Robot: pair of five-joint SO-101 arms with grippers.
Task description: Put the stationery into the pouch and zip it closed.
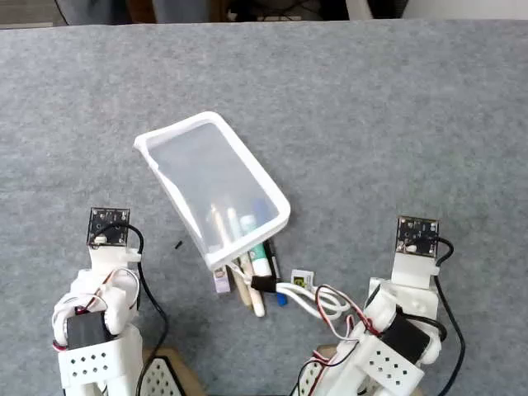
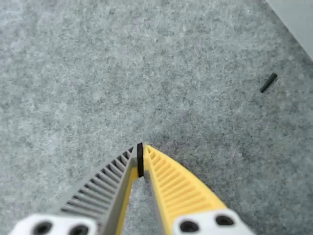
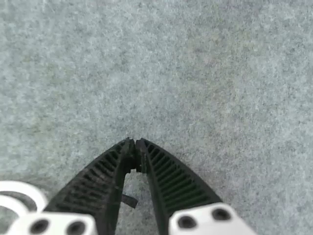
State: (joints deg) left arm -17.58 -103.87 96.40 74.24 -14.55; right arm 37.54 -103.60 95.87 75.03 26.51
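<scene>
A clear pouch (image 1: 211, 186) with a white rim lies slanted in the middle of the grey felt, its mouth toward the front. Several pens and markers (image 1: 256, 272) stick halfway out of that mouth, with a small purple eraser (image 1: 221, 282) beside them. My left gripper (image 2: 140, 152) is shut with nothing in it and hangs over bare felt at the front left, well away from the pouch. My right gripper (image 3: 134, 145) is shut and empty too, over bare felt at the front right.
A small black bit (image 2: 268, 82) lies on the felt, between the left arm and the pouch (image 1: 178, 245). White cables (image 1: 318, 301) run from the right arm's base toward the pens. Grey felt (image 1: 396, 115) stretches open behind and beside the pouch.
</scene>
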